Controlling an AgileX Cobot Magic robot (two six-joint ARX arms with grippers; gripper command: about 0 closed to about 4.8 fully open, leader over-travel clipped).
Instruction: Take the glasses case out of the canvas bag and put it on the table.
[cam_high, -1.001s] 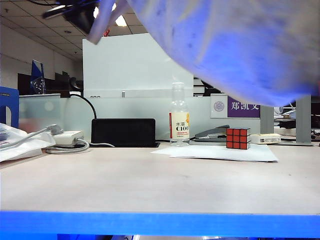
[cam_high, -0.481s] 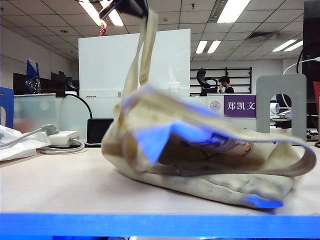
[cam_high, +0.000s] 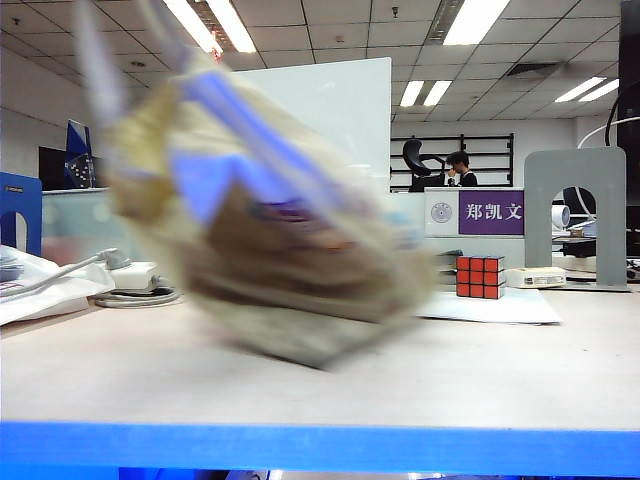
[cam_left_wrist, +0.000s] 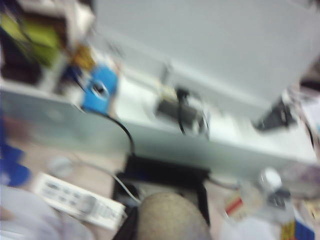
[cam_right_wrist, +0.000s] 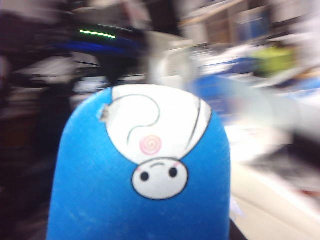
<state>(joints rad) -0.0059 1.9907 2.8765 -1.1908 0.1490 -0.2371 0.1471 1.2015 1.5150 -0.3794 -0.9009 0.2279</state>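
The long rounded blue glasses case with a white cartoon face fills the right wrist view from the lower edge up to the middle. The right gripper itself is not visible there, but the case sits fixed just in front of its camera, so I judge that its jaws are clamped on the case, standing rather wide around it. The case is not on the pale beige table yet.

In the exterior view the floppy beige canvas bag is a strong blur in the left and middle of the frame, with its bottom near the table. The risk, as I judge it, is that the swinging bag sweeps the red cube or the white paper sheet at the right. Another risk is that the case slips, because a smooth rounded shell is held at one end only.

The left gripper is not clearly seen; in the left wrist view only a beige cloth strip rises from the lower edge. I judge that its jaws are closed together on that bag handle. This arm seems raised high, looking down on the desk clutter.
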